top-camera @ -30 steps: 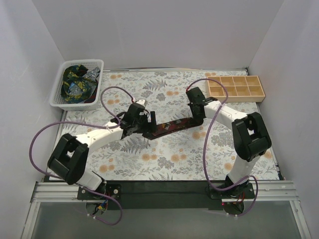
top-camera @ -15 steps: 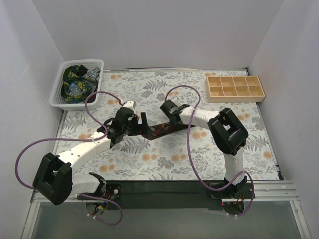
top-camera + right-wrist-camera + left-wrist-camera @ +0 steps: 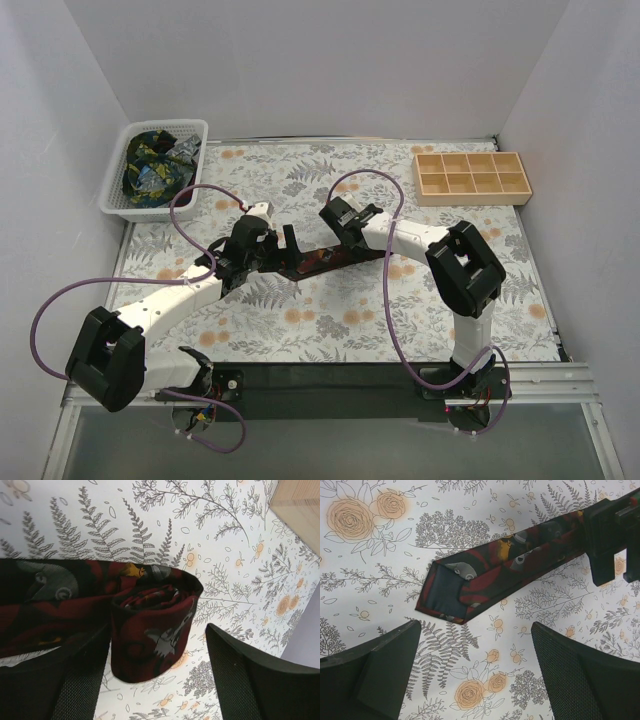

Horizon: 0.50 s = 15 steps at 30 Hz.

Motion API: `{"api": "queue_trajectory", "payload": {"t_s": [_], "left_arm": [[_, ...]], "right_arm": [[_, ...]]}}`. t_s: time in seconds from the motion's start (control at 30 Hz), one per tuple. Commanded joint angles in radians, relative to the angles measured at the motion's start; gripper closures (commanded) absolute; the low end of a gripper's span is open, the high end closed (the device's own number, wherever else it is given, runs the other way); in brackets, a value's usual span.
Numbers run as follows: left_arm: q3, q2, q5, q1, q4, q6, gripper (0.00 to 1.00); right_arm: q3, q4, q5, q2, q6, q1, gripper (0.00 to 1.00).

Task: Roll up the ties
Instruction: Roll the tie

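Note:
A maroon tie (image 3: 322,259) with pale flecks lies across the middle of the flowered table. Its pointed end (image 3: 451,592) lies flat just beyond my left gripper (image 3: 477,675), which hovers open over bare cloth with nothing between its fingers. The other end is wound into a short roll (image 3: 152,630) standing between the fingers of my right gripper (image 3: 160,680). That gripper is open: the roll rests beside the left finger (image 3: 75,680), and a gap separates it from the right finger (image 3: 250,680). In the top view the right gripper (image 3: 343,224) covers the roll.
A white basket (image 3: 118,165) at the back left holds more dark patterned ties (image 3: 152,170). A wooden compartment box (image 3: 472,177) stands at the back right; its corner (image 3: 297,505) shows in the right wrist view. White walls enclose the table.
The right gripper travelled left along the tie, shortening the flat length, then opened around the roll. The left arm shifted left and slightly toward the front, staying open.

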Motion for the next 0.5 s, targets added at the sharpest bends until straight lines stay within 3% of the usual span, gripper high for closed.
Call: {"api": "queue_trajectory", "payload": {"t_s": [0.0,0.27,0.47], "left_arm": [[0.015,-0.009,0.034,0.003,0.011,-0.017,0.14],[0.098,0.043,0.092,-0.004,0.014,-0.074,0.14],[0.268,0.218,0.108,-0.088,0.045,-0.086,0.14]], "right_arm": [[0.041,-0.018,-0.076,-0.105,0.011,0.006,0.30],[0.018,-0.013,-0.174,-0.242,0.011,-0.015,0.27],[-0.108,0.091,-0.370,-0.391,0.031,-0.188,0.23]]}}
